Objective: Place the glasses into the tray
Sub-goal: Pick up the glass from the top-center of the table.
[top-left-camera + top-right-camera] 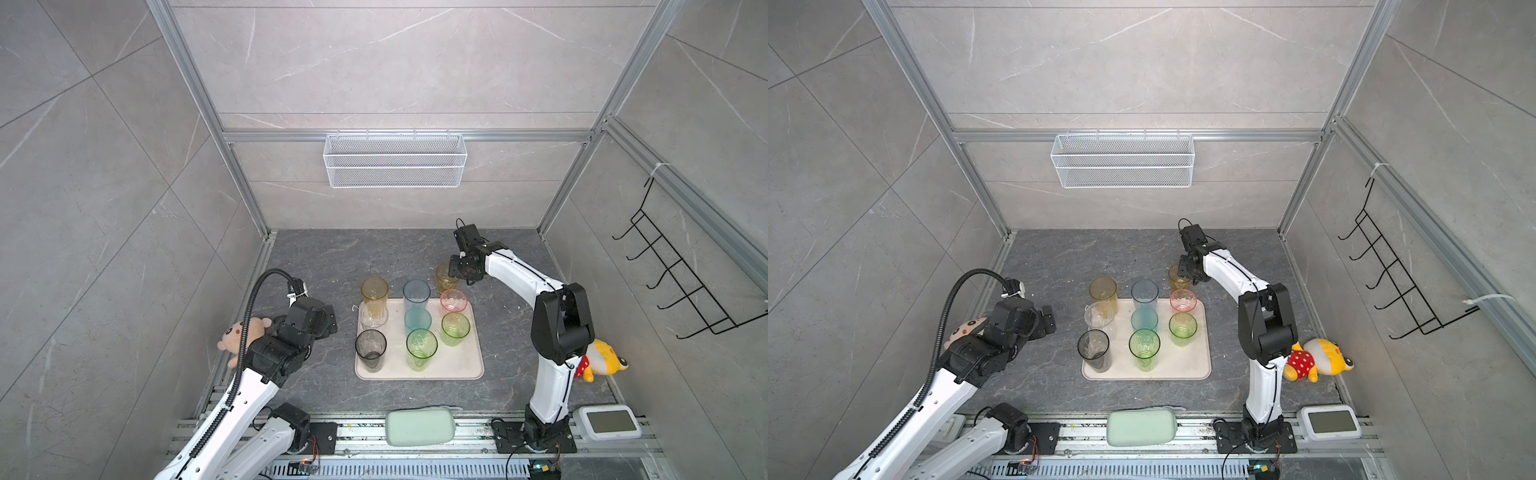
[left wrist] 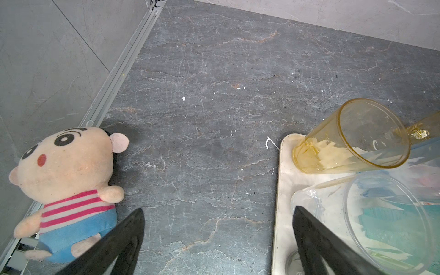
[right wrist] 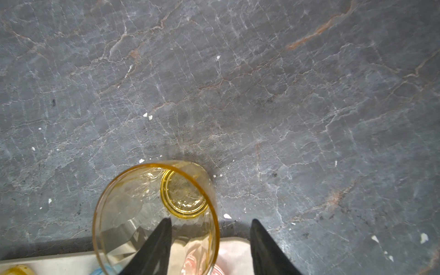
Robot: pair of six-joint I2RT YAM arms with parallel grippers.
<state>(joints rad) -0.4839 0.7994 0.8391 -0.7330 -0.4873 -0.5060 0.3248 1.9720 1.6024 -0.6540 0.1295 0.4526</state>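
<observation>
Straddling the rim of the amber glass [image 3: 142, 202], the right pincer [image 3: 211, 220] stands released. The glass sits on the table [image 3: 285, 95], just off the tray [image 3: 47, 262] behind the pincer. A skewed squeeze could topple it onto the pink glass [image 3: 197, 264] there.

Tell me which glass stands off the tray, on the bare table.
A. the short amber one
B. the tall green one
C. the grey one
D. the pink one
A: the short amber glass stands on the dark table just past the tray's far corner.
</observation>
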